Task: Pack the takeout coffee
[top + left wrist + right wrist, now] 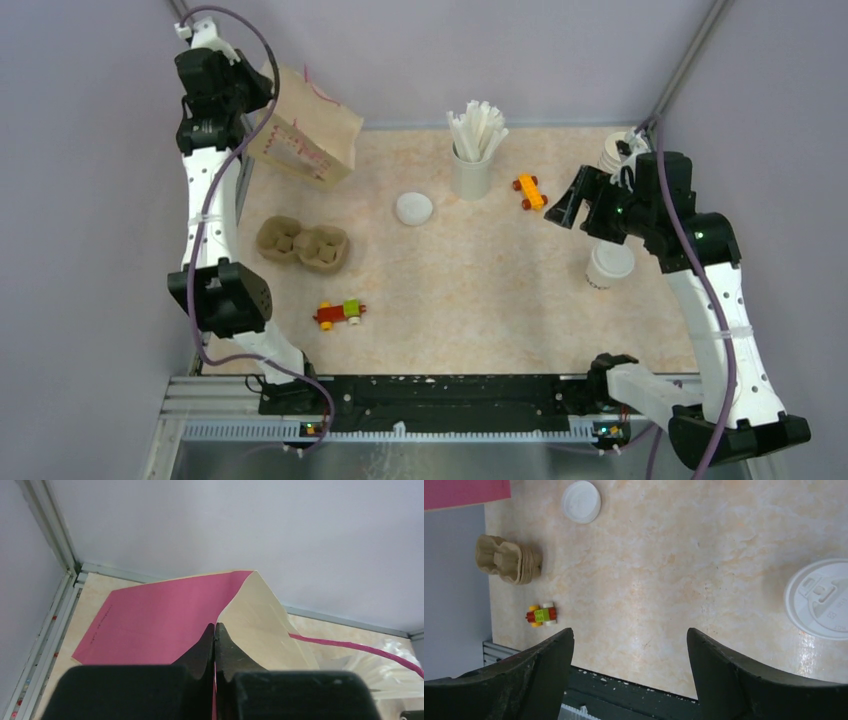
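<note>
A: While the left gripper (215, 627) is pinched tight on the edge of the paper bag (305, 140), is the coffee in yet?

B: No. The takeout coffee cup (610, 265), with a lid on, stands on the surface (480, 300) far over on the right, well apart from the bag.

A: Does the right gripper (629, 632) have it?

B: No, it is wide open with nothing in it, up above, just beside the cup. I think the bag is being moved quickly through the air. Grabbing the cup and putting it in are both left to do

Bare bench (470, 290) lies open under my right fingers (539, 670); tray (303, 244), holder (472, 172) and toy car (339, 313) ring it.
</note>
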`<state>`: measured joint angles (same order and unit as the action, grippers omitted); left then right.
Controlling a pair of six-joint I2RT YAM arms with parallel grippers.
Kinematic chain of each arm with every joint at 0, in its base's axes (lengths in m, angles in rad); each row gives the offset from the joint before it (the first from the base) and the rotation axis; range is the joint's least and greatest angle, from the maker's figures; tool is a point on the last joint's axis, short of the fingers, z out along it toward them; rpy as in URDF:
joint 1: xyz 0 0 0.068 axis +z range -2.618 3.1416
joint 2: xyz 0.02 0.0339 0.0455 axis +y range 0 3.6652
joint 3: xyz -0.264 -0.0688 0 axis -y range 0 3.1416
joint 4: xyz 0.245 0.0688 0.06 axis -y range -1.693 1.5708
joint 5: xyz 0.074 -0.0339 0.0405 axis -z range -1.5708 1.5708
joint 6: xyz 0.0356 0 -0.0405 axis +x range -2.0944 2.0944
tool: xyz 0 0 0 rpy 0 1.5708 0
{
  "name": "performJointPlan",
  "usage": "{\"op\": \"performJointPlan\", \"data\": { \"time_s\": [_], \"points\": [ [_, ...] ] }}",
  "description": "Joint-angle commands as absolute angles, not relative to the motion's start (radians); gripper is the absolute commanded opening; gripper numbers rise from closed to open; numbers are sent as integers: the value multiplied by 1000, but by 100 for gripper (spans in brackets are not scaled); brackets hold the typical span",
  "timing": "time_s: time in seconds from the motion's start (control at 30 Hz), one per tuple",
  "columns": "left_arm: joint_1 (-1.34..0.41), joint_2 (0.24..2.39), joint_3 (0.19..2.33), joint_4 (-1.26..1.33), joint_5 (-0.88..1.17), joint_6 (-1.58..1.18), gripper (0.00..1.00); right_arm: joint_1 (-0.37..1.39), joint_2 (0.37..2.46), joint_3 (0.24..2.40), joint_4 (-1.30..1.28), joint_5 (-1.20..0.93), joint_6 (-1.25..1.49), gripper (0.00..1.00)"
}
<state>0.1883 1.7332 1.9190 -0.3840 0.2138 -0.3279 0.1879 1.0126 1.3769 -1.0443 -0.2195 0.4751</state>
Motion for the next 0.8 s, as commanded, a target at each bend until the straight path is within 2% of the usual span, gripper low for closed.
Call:
{"op": "performJointPlan", "data": {
  "time_s": [0.0,0.3,0.5,0.77],
  "points": [
    [165,1629,1970,-430,259,-339,0,197,1023,1446,-991,-236,462,81],
    [98,1449,1915,-616,319,-378,0,197,1023,1525,-1037,-209,410,81],
    [-47,1360,1917,-740,424,-410,0,197,972,1509,-1044,-254,420,81],
    [-249,1236,1760,-775,538,-493,0,197,866,1435,-1096,-234,433,82]
  ]
}}
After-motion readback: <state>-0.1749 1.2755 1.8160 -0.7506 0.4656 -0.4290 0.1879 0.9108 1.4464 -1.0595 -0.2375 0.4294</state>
